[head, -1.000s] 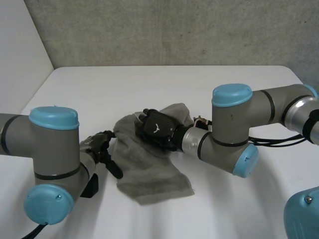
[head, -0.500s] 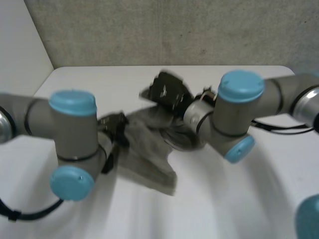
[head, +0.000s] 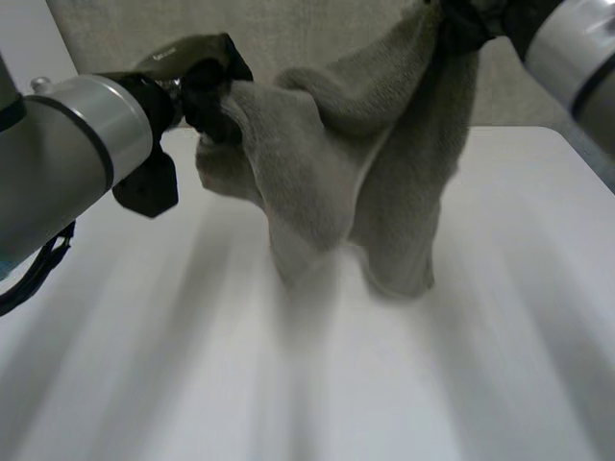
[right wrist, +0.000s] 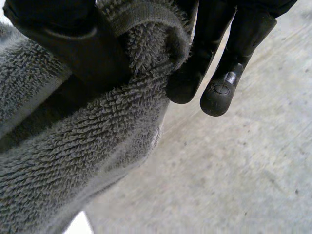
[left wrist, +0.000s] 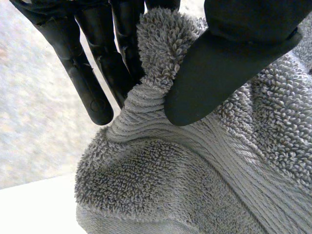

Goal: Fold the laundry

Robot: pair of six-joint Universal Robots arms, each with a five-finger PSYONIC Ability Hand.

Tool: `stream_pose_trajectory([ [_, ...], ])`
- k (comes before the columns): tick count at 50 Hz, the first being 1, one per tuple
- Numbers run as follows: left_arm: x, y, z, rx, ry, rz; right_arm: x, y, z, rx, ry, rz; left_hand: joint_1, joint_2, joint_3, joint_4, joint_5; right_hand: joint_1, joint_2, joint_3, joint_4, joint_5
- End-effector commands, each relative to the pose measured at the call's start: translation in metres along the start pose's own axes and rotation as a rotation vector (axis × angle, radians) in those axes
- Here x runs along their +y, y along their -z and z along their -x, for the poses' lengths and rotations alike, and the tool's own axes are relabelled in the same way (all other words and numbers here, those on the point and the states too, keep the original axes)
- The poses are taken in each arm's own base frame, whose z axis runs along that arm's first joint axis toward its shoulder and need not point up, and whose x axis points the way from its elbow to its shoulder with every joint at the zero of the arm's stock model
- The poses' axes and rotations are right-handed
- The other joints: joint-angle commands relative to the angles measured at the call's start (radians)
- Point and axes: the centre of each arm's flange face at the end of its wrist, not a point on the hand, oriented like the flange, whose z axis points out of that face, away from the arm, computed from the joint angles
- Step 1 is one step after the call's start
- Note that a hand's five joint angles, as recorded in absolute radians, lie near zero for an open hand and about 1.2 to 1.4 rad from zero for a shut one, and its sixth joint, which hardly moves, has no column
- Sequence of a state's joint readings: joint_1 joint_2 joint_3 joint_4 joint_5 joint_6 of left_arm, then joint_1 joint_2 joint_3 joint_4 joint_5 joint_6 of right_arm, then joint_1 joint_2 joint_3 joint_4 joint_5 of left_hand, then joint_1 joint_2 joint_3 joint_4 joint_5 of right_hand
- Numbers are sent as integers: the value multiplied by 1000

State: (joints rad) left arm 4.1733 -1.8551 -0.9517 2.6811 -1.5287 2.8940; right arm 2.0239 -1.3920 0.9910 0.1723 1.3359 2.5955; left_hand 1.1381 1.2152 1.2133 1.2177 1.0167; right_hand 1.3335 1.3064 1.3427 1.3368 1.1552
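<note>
The grey towel (head: pixel 370 163) hung between both hands above the white worktop (head: pixel 144 365), though blur made it hard to judge whether its lower folds touched the surface. The left hand (head: pixel 207 86) pinched one upper corner between fingers (left wrist: pixel 92 73) and thumb. The right hand (head: pixel 461 24) clamped the opposite upper edge likewise.

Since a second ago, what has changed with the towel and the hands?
The towel has gone up: it lay crumpled on the table, and now it hangs over it between the two raised hands. The left hand pinches one top edge between thumb and fingers, and the right hand pinches another. Unchanged: both hands were already at the towel.
</note>
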Motion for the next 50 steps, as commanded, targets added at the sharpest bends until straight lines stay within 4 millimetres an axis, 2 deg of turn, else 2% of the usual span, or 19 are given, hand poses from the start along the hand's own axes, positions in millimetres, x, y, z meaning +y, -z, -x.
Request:
stream_pose_trajectory([
  [1,10,17,0,80,18,92,-19,31,-2,-53,-14,73,258,181,183,179,205,63,90,54,59,67],
  [6,21,10,12,70,34,137,-18,38,1,-91,-26,126,258,181,183,179,205,63,90,54,59,67],
  [11,48,-13,33,18,49,218,9,36,21,-181,-30,242,258,181,183,179,205,63,90,54,59,67],
  [12,61,-25,40,6,48,248,29,31,34,-232,-32,312,235,158,160,156,182,63,90,54,59,67],
  [13,73,-35,46,-7,52,276,29,31,34,-232,-32,313,226,149,151,147,173,63,90,54,59,67],
  [15,86,-45,51,-12,49,301,73,21,59,-333,2,442,226,149,151,147,173,63,90,54,59,67],
  [16,86,-45,51,-12,49,301,73,21,60,-334,2,442,226,149,151,147,173,63,90,54,59,67],
  [18,109,-63,60,-18,18,342,100,14,82,-406,21,495,220,143,145,141,167,63,90,54,59,67],
  [21,129,-80,71,-28,-41,366,115,9,92,-429,12,521,162,85,87,82,109,63,90,54,59,67],
  [23,137,-88,77,-33,-70,371,143,-3,106,-433,-9,553,106,29,31,27,53,63,90,54,59,67],
  [24,137,-88,77,-33,-71,371,143,-3,106,-433,-9,553,106,29,31,26,53,63,90,54,59,67],
  [26,150,-105,90,-62,-122,370,164,-16,116,-402,-43,559,-195,-272,-270,-274,-248,63,90,54,59,67],
  [27,150,-105,90,-62,-122,370,164,-16,117,-402,-43,559,-197,-274,-272,-276,-250,63,90,54,59,67],
  [29,154,-120,101,-128,-164,340,174,-23,120,-370,-54,555,-509,-586,-584,-589,-562,63,90,54,59,67],
  [32,154,-125,106,-167,-185,318,186,-34,122,-305,-64,537,-610,-688,-686,-690,-664,63,90,54,59,67],
  [34,146,-130,114,-248,-228,269,190,-41,119,-248,-69,522,-885,-962,-960,-964,-938,63,90,54,59,67],
  [38,139,-130,118,-302,-264,234,191,-44,116,-198,-92,506,-954,-1031,-1029,-1034,-1007,63,90,54,59,67],
  [43,110,-105,106,-310,-273,195,189,-43,108,-153,-153,493,-954,-1031,-1029,-1034,-1007,63,90,54,59,67],
  [50,93,-64,81,-269,-282,149,181,-30,103,-135,-171,481,-945,-1022,-1020,-1025,-998,63,90,54,59,67],
])
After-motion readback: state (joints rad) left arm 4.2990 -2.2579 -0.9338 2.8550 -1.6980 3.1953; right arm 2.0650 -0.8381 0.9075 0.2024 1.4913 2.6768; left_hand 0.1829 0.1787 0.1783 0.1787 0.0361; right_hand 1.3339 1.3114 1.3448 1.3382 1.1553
